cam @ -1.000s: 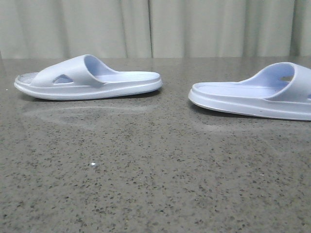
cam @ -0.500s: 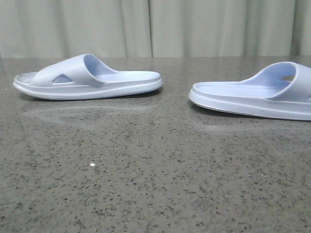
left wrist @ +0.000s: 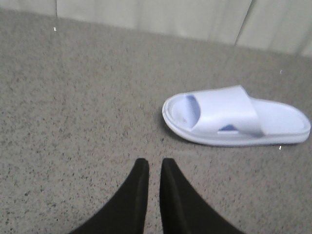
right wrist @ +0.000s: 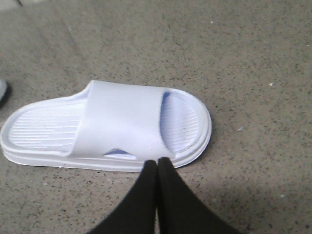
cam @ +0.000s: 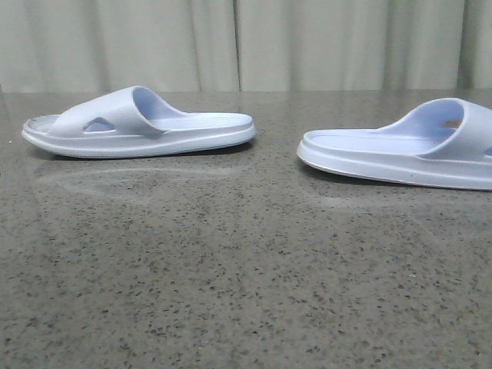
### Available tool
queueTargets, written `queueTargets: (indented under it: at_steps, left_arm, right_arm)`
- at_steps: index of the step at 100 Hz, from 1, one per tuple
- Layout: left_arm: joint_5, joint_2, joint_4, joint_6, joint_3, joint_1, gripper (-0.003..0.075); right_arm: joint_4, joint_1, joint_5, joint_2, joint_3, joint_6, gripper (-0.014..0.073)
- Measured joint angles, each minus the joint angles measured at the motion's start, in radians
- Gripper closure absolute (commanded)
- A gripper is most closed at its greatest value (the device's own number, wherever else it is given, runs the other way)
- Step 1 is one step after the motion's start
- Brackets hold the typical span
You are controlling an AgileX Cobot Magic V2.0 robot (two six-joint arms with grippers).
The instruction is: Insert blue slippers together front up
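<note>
Since the two blue slippers, the left slipper [cam: 138,123] and the right slipper [cam: 400,154], lie flat and well apart on the speckled counter [cam: 231,269], the left tool [left wrist: 150,168] hangs nearly closed near one, holding nothing, and the right tool [right wrist: 157,165] hangs pinched together above the other's edge, holding nothing.

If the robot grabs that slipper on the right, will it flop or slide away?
The right slipper looks like thick moulded foam, so probably light and only slightly bendy. Its flat sole on the polished table may let it slide when nudged. Tipping seems unlikely.
</note>
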Motion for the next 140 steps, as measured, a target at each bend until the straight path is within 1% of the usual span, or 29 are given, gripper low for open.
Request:
queueTargets:
  at_steps: [7,15,23,30,33,37,42,47,54,68,92,99,113,130,140]
  left_arm:
    - [0.046,0.072,0.004,0.009,-0.036,0.0,0.0704]
    - [0.067,0.134,0.001,0.015,-0.059,0.0,0.0703]
    - [0.071,0.178,-0.019,0.02,-0.066,0.0,0.0682]
    - [0.071,0.213,-0.059,0.052,-0.068,0.0,0.0617]
    - [0.071,0.226,-0.082,0.071,-0.068,0.0,0.0574]
    - [0.069,0.247,-0.12,0.1,-0.068,0.0,0.0528]
    - [0.062,0.271,-0.168,0.131,-0.068,0.0,0.0461]
    - [0.054,0.293,-0.217,0.161,-0.068,0.0,0.0416]
    - [0.047,0.324,-0.279,0.198,-0.069,0.0,0.0387]
    - [0.031,0.381,-0.34,0.242,-0.075,0.0,0.0388]
    - [0.017,0.448,-0.37,0.28,-0.079,0.0,0.0388]
    - [0.013,0.464,-0.394,0.304,-0.079,0.0,0.0388]
    - [0.012,0.502,-0.458,0.363,-0.079,0.016,0.0389]
    - [0.016,0.534,-0.54,0.456,-0.079,0.059,0.0389]
    - [0.037,0.55,-0.589,0.509,-0.081,0.094,0.0389]
  right_arm:
    - [-0.018,0.0,0.035,0.052,-0.055,0.0,0.0671]
    - [-0.025,0.0,0.056,0.082,-0.096,0.0,0.0663]
    - [-0.029,0.0,0.078,0.089,-0.119,0.0,0.0601]
    - [-0.029,0.0,0.098,0.091,-0.129,-0.002,0.0512]
    - [-0.029,0.0,0.107,0.091,-0.131,-0.004,0.0484]
    - [-0.029,0.0,0.113,0.095,-0.131,-0.006,0.0423]
    - [-0.032,0.0,0.121,0.103,-0.133,-0.008,0.0384]
    - [-0.036,0.0,0.123,0.118,-0.133,-0.008,0.0352]
    - [-0.048,0.0,0.123,0.144,-0.133,-0.012,0.0344]
    - [-0.074,-0.021,0.123,0.202,-0.133,-0.014,0.0344]
    - [-0.068,-0.162,0.084,0.314,-0.136,-0.024,0.0344]
    - [-0.029,-0.191,0.082,0.353,-0.148,-0.058,0.0344]
    - [0.133,-0.258,0.09,0.449,-0.189,-0.192,0.0344]
    - [0.447,-0.396,0.184,0.581,-0.237,-0.446,0.0344]
    - [0.557,-0.472,0.253,0.654,-0.262,-0.538,0.0344]
